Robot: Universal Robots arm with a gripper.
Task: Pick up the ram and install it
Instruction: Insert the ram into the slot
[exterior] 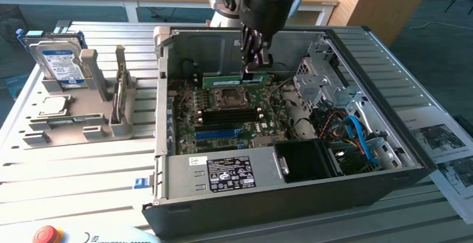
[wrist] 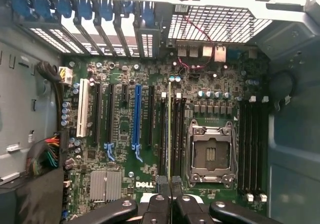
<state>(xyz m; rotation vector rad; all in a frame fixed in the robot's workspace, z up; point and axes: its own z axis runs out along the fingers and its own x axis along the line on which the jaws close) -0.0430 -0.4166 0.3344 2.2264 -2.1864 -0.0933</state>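
One ram [exterior: 229, 80], likely light, stiff and fragile, sits upper centre, top edge pinched in the near-closed gripper [exterior: 255, 71].

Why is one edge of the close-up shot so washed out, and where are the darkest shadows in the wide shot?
Wrist view: light through the vent grille glares white, while the motherboard is evenly lit. Exterior view: the table is bright; the deepest shadow sits by the black fan shroud inside the case.
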